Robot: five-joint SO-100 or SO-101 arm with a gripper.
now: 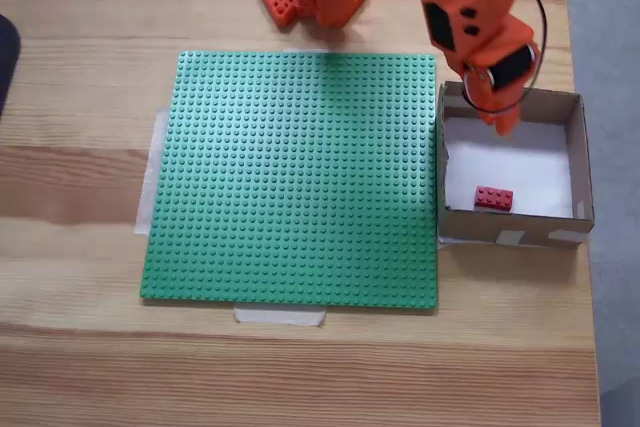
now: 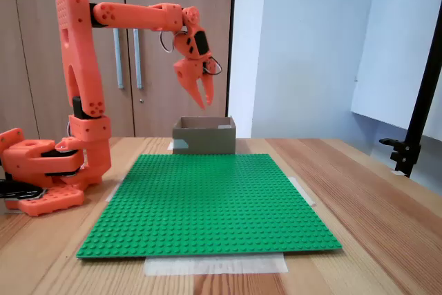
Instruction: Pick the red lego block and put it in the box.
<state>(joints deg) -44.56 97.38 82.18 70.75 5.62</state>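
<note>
I count one small red studded lego block [image 1: 493, 198] inside one shallow brown cardboard box [image 1: 580, 162]; one green baseplate [image 1: 295, 177]; one orange hand [image 2: 204, 98], empty, fingers parted, above.

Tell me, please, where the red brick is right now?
In a fixed view from above, the red brick lies inside the box, near its front wall, right of the green baseplate.

No text, label, brand mark, number or sign can be read in either fixed view. The tape pieces on the cardboard box [image 1: 513, 237] are blank, and the green baseplate [image 1: 295, 177] carries nothing but its plain studs. The orange arm's [image 2: 131, 16] printed parts bear no legible marking either.
</note>
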